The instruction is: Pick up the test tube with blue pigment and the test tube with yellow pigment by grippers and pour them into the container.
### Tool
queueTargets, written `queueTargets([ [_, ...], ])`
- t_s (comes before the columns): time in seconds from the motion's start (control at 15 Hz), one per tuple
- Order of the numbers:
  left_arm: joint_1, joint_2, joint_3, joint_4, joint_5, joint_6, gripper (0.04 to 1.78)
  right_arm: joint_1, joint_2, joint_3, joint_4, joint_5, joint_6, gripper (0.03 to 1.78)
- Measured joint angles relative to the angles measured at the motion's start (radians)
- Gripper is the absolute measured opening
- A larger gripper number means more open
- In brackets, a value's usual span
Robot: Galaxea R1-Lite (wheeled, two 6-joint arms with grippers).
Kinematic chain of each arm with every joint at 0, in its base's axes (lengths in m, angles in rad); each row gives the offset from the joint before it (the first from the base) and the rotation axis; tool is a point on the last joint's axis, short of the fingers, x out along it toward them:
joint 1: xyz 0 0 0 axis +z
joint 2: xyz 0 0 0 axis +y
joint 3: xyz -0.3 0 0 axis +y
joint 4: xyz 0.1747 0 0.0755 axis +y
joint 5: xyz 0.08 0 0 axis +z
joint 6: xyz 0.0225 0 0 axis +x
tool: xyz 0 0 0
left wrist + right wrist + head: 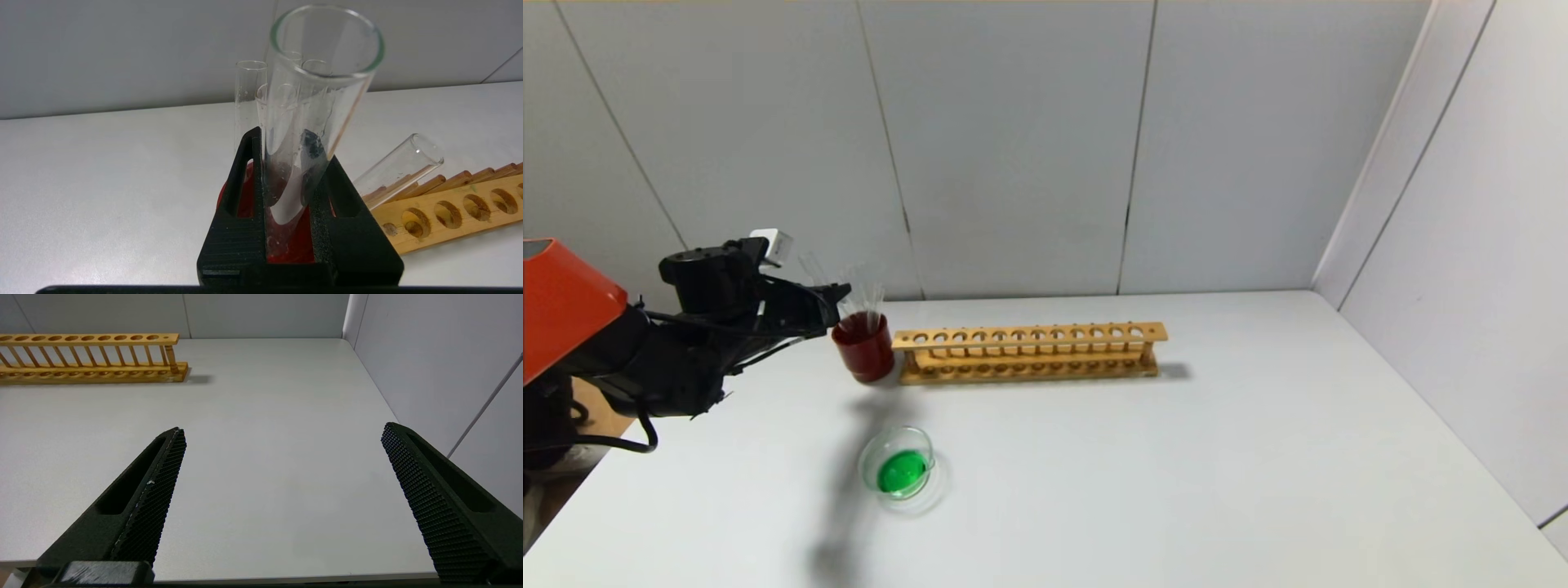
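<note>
My left gripper (pixel 837 294) is at the far left of the table, right beside the dark red cup (pixel 866 347). In the left wrist view it (pixel 292 145) is shut on a clear test tube (pixel 322 65) whose lower end hangs over the red cup (pixel 292 249). The tube holds no coloured liquid, only a dark smear. The container, a round glass dish (pixel 874 453), sits nearer the front and holds green liquid (pixel 903 471). No blue or yellow liquid shows in any tube. My right gripper (pixel 282 428) is open and empty over bare table.
The red cup holds several clear tubes (pixel 870 298), one upright (pixel 249 94) and one leaning (pixel 400 167) in the left wrist view. An empty wooden tube rack (pixel 1029 351) stands right of the cup and also shows in both wrist views (pixel 449 212) (pixel 90 355). Walls close the back and right.
</note>
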Motion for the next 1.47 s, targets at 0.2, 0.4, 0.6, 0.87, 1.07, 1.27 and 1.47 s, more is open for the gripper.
queueTargets([
  [0.2, 0.002, 0.010, 0.013, 0.001, -0.003, 0.005, 0.34, 0.000, 0.000, 0.000, 0.000, 0.000, 0.000, 1.75],
  [0.4, 0.006, 0.010, 0.021, -0.006, -0.010, 0.004, 0.38, 0.000, 0.000, 0.000, 0.000, 0.000, 0.000, 1.75],
  [0.6, 0.006, 0.013, 0.025, -0.053, -0.007, 0.000, 0.63, 0.000, 0.000, 0.000, 0.000, 0.000, 0.000, 1.75],
  [0.87, 0.005, -0.004, 0.025, -0.050, -0.003, 0.000, 1.30, 0.000, 0.000, 0.000, 0.000, 0.000, 0.000, 1.75],
  [1.07, 0.004, -0.075, 0.024, -0.026, -0.001, 0.002, 1.63, 0.000, 0.000, 0.000, 0.000, 0.000, 0.000, 1.75],
  [1.27, 0.003, -0.233, 0.035, 0.068, 0.015, 0.006, 1.75, 0.000, 0.000, 0.000, 0.000, 0.000, 0.000, 1.75],
  [1.47, 0.002, -0.473, 0.054, 0.251, 0.051, 0.035, 1.75, 0.000, 0.000, 0.000, 0.000, 0.000, 0.000, 1.75],
])
